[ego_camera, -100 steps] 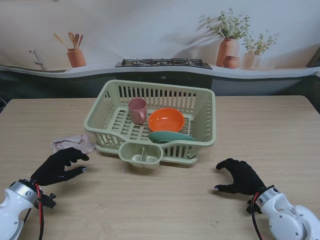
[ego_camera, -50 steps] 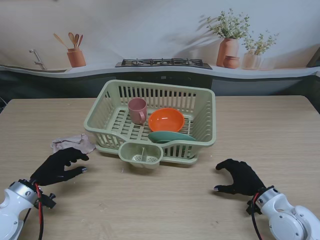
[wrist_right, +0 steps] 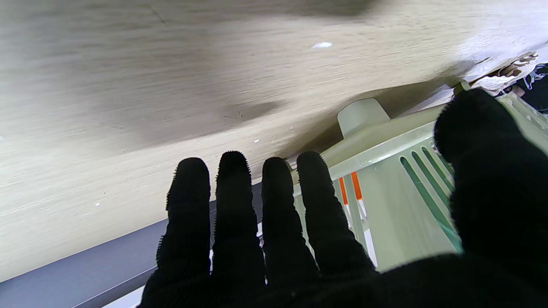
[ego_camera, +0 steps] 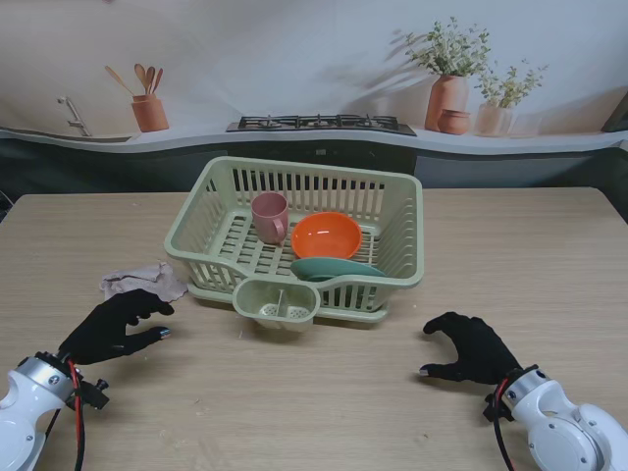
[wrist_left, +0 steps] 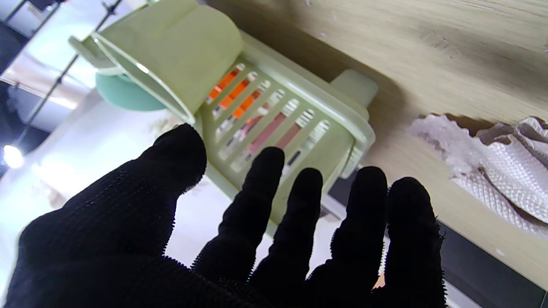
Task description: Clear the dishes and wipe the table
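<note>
A pale green dish rack (ego_camera: 402, 211) stands mid-table holding a pink cup (ego_camera: 270, 216), an orange bowl (ego_camera: 327, 235) and a teal plate (ego_camera: 336, 268). A crumpled whitish cloth (ego_camera: 143, 281) lies on the table at the rack's left, also seen in the left wrist view as the cloth (wrist_left: 496, 162). My left hand (ego_camera: 113, 328) hovers just nearer to me than the cloth, open, fingers spread, holding nothing. My right hand (ego_camera: 473, 348) rests low over the table to the right and nearer to me than the rack, open and empty. The rack (wrist_left: 274, 111) fills the left wrist view beyond my fingers (wrist_left: 308, 205).
A small cutlery cup (ego_camera: 276, 304) juts from the rack's near side. Bare wooden table (ego_camera: 324, 402) lies between my hands. Behind the table's far edge runs a counter with a stove (ego_camera: 322, 124), a utensil pot (ego_camera: 149, 111) and potted plants (ego_camera: 448, 93).
My left hand has not moved. The right hand and the dishes have not moved.
</note>
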{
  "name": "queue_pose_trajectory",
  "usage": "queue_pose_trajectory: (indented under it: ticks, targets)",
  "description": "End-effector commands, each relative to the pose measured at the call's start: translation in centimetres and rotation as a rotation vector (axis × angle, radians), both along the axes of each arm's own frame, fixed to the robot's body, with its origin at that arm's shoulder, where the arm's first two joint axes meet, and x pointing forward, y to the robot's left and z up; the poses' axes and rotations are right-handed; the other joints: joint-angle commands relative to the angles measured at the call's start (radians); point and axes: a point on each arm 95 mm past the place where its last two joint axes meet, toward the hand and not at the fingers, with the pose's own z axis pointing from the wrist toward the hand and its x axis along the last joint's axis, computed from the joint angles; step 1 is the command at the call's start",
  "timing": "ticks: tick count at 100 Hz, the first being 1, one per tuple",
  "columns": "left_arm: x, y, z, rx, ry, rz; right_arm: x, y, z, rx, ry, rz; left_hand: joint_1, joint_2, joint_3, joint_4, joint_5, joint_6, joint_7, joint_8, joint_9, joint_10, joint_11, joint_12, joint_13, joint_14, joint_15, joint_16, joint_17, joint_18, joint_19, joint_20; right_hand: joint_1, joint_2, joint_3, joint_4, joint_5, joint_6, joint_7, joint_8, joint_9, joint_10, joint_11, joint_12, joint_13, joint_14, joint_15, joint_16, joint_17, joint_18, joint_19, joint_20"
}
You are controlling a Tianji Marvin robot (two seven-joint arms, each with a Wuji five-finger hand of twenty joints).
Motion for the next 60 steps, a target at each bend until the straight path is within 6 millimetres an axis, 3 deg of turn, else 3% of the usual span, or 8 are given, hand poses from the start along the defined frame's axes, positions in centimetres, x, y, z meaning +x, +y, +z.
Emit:
queue_pose_trajectory:
  ticks: [1,60]
  targets:
    - [-0.17,-0.07,-0.14,0.002,0.009,-0.009,-0.29,0.18,-0.14,-0.004,0.015,0.011,-0.036,0.011,-0.009,0.007,0.01,-0.004,-0.008,0.01,-0.015,0.008,0.002,-0.014,-0.011,0.01,-0.003,0.0,-0.008,0.01,-0.019,-0.018,-0.028,0.014,-0.002,0.04,-0.03,0.012,-0.003,-0.004,-0.032,0.001,0.012,0.004,-0.03,-0.024,-0.004,-0.006,-0.012,-0.024,0.007,0.007]
    - [-0.3,0.0,-0.14,-0.002,0.003,-0.008,-0.33,0.22,-0.18,-0.003,0.019,0.006,-0.035,0.018,-0.016,0.009,0.013,-0.004,-0.007,0.011,-0.012,0.008,0.001,-0.014,-0.01,0.01,-0.003,0.001,-0.011,0.006,-0.022,-0.023,-0.029,0.016,0.002,0.039,-0.027,0.01,-0.007,-0.005,-0.028,0.001,0.01,0.003,-0.03,-0.023,-0.005,-0.007,-0.012,-0.022,0.005,0.01]
